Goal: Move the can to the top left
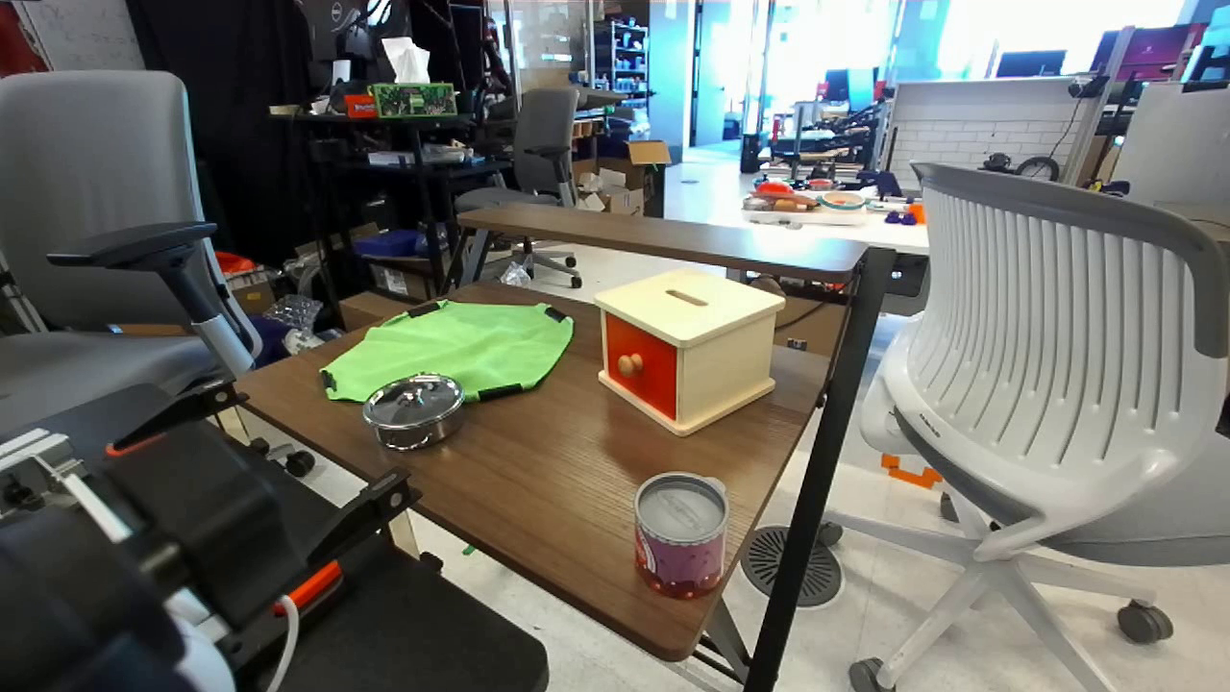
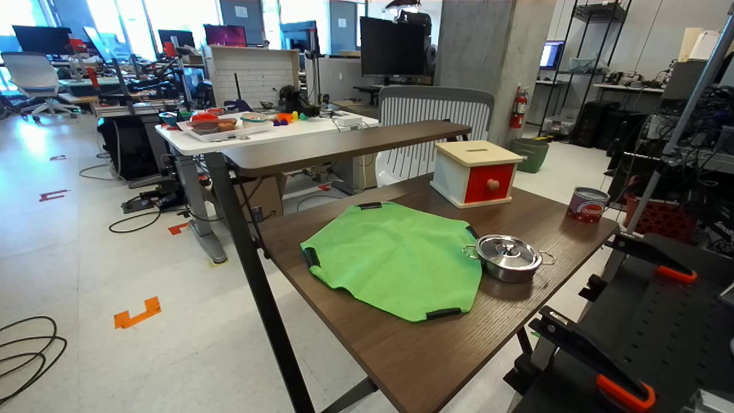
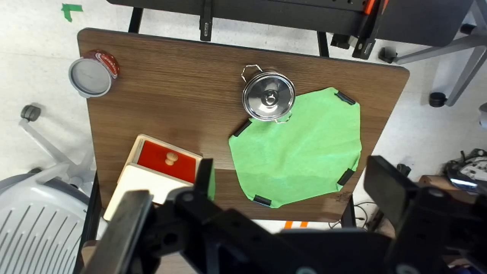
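Note:
The can is short, with a purple and dark red side and a pale grey lid. It stands upright near a corner of the brown table. It also shows in an exterior view, beyond the pot, and in the wrist view at the upper left, by the table's corner. My gripper is open and empty in the wrist view, its fingers wide apart above the table, over the green cloth's side and well away from the can. The gripper does not show in the exterior views.
A green cloth lies flat on the table. A lidded metal pot touches its edge. A wooden box with a red drawer and slotted top stands nearby. A raised shelf runs along one table side. Chairs surround it.

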{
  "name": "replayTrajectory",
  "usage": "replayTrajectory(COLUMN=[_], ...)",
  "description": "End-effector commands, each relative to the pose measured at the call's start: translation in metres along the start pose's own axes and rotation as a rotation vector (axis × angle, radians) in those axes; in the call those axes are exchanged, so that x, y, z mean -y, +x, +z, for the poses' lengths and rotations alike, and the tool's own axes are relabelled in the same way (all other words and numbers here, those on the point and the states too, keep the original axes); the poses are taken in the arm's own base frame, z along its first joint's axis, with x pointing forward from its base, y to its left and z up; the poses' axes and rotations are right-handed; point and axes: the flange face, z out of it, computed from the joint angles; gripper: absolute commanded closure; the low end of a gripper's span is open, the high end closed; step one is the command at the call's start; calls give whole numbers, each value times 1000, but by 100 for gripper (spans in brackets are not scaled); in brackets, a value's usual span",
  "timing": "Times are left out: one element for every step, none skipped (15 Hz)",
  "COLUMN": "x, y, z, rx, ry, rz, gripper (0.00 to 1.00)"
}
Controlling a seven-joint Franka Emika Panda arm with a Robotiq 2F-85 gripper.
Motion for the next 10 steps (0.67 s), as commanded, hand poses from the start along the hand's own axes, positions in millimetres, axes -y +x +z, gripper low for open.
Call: replayTrajectory(x=[0,0,0,0,0,0,0,0,5,5], y=[0,0,0,0,0,0,0,0,4,7], z=[-1,-1,-1,-1,-1,-1,-1,-1,2,8], rx=[1,1,1,1,1,1,1,1,6,12], ry=[0,0,0,0,0,0,0,0,-29,-37], rz=[0,0,0,0,0,0,0,0,-14,-12], gripper=[0,0,0,0,0,0,0,0,0,0])
